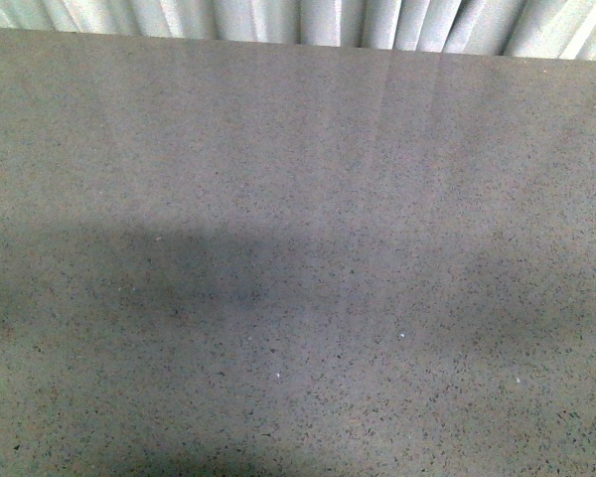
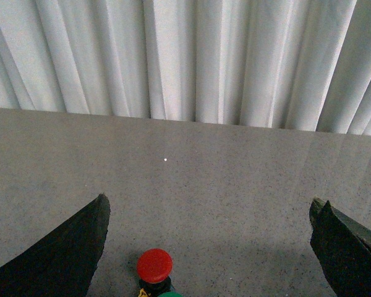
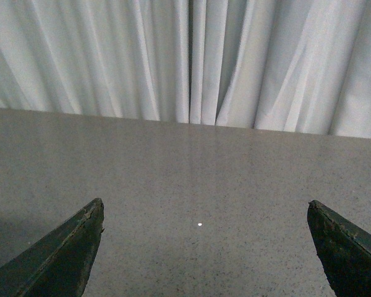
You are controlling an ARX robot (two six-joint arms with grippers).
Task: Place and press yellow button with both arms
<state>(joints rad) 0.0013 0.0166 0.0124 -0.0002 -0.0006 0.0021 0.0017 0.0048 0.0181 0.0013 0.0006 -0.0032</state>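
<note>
The yellow button is out of view in every frame but the left wrist view, where a bit of yellow shows at the bottom edge. My left gripper (image 2: 209,207) is open, its two black fingers spread wide above the grey speckled table (image 2: 235,167). Between its fingers, near the picture's lower edge, stands a red-capped push button (image 2: 154,266) with a bit of a green cap (image 2: 170,294) beside it. My right gripper (image 3: 205,209) is open and empty over bare table (image 3: 198,173). Neither arm shows in the front view.
White pleated curtains (image 2: 191,55) hang behind the table's far edge, also in the right wrist view (image 3: 191,55) and the front view (image 1: 308,20). The front view shows only grey speckled tabletop (image 1: 298,248) with soft shadows below the curtains.
</note>
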